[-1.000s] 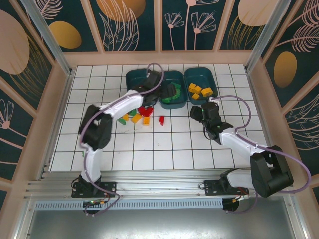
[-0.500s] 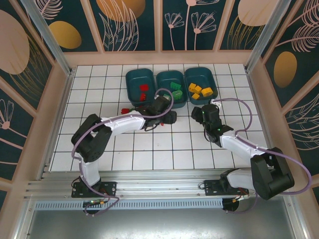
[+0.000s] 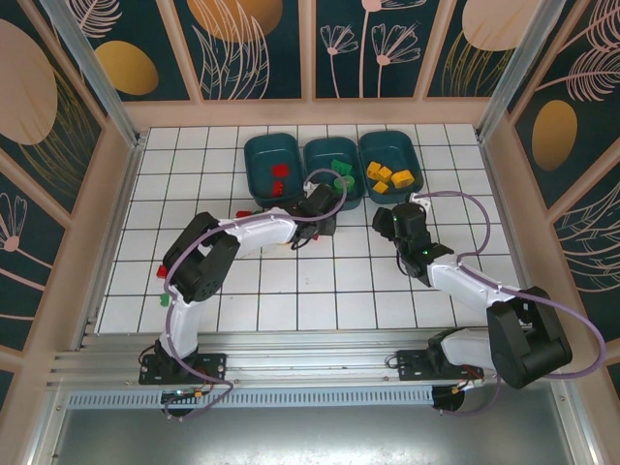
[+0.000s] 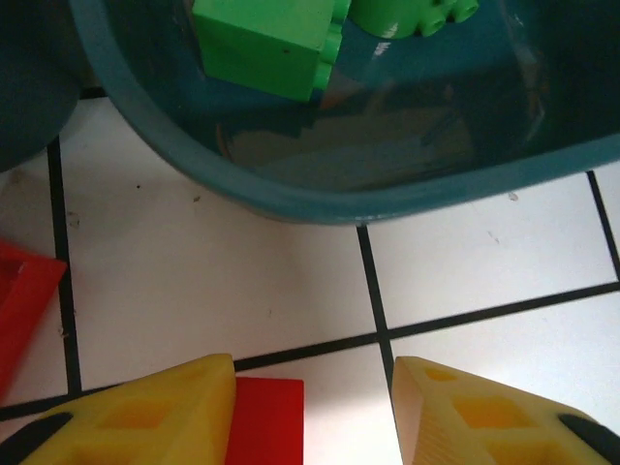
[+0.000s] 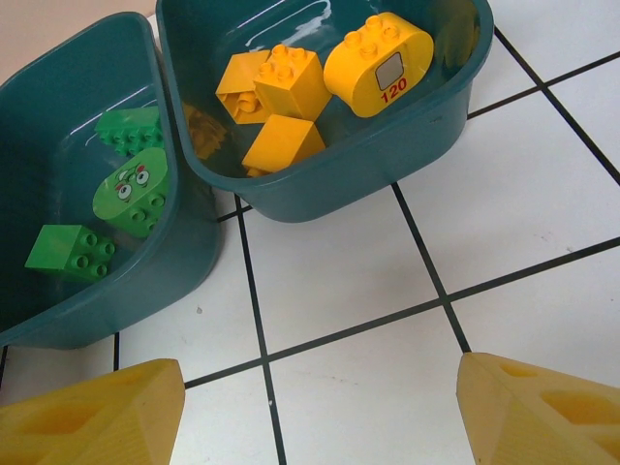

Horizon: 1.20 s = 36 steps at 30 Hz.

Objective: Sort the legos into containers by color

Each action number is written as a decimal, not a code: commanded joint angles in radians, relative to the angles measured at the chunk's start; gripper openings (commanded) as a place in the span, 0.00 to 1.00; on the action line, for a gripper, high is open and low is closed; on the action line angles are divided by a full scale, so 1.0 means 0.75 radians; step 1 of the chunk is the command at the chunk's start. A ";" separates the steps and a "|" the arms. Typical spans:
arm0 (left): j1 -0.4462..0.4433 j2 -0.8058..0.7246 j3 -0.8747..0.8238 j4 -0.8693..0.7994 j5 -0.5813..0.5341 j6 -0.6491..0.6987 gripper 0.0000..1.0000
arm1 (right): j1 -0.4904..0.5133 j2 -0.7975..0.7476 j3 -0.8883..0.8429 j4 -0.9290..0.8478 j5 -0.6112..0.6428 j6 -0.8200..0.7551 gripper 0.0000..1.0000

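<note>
Legos (image 5: pixel 281 82) lie partly sorted in three teal tubs (image 3: pixel 260 153): red left, green middle, yellow right. One loose red brick (image 4: pixel 266 421) sits on the tiles between the half-open left gripper's (image 4: pixel 312 387) fingers (image 4: pixel 145 417), right beside one and apart from the other. The right gripper (image 5: pixel 320 397) hovers wide open and empty just before the yellow tub (image 5: pixel 339 194).

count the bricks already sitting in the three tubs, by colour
red bricks: 2
green bricks: 3
yellow bricks: 4
total: 9
</note>
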State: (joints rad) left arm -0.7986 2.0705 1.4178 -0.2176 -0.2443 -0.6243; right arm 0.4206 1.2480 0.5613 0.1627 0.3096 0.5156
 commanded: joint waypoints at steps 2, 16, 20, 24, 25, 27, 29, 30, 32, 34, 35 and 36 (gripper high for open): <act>-0.007 0.009 -0.039 -0.110 -0.055 -0.040 0.48 | 0.004 -0.032 -0.014 0.045 0.028 0.018 0.75; -0.012 -0.147 -0.141 -0.078 -0.007 -0.052 0.60 | 0.004 -0.022 -0.010 0.051 0.008 0.016 0.75; -0.013 -0.095 -0.125 -0.072 -0.014 -0.030 0.60 | 0.004 -0.020 -0.010 0.049 0.009 0.014 0.75; -0.012 -0.053 -0.101 -0.093 -0.021 -0.029 0.59 | 0.004 -0.018 -0.010 0.048 0.011 0.014 0.75; -0.014 -0.051 -0.102 -0.096 -0.027 -0.031 0.59 | 0.004 -0.020 -0.010 0.047 0.013 0.014 0.75; -0.013 -0.044 -0.102 -0.106 -0.032 -0.031 0.60 | 0.004 -0.019 -0.010 0.047 0.014 0.014 0.75; -0.013 -0.025 -0.086 -0.121 -0.024 -0.026 0.59 | 0.004 -0.018 -0.009 0.050 0.008 0.014 0.75; -0.014 -0.013 -0.073 -0.132 -0.026 -0.023 0.57 | 0.004 -0.018 -0.010 0.051 0.005 0.014 0.75; -0.015 -0.005 -0.064 -0.130 -0.024 -0.017 0.45 | 0.005 -0.014 -0.008 0.051 0.002 0.014 0.75; -0.014 -0.007 -0.060 -0.125 -0.016 -0.015 0.34 | 0.005 -0.011 -0.007 0.049 0.007 0.014 0.75; -0.014 -0.009 -0.049 -0.132 -0.012 -0.014 0.29 | 0.004 -0.013 -0.005 0.046 0.010 0.012 0.75; -0.016 -0.021 -0.038 -0.139 -0.012 -0.008 0.26 | 0.004 -0.014 -0.006 0.048 0.012 0.012 0.75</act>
State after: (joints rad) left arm -0.8047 2.0487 1.3567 -0.2893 -0.2481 -0.6441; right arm 0.4206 1.2480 0.5610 0.1627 0.3058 0.5152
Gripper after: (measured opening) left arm 0.294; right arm 0.750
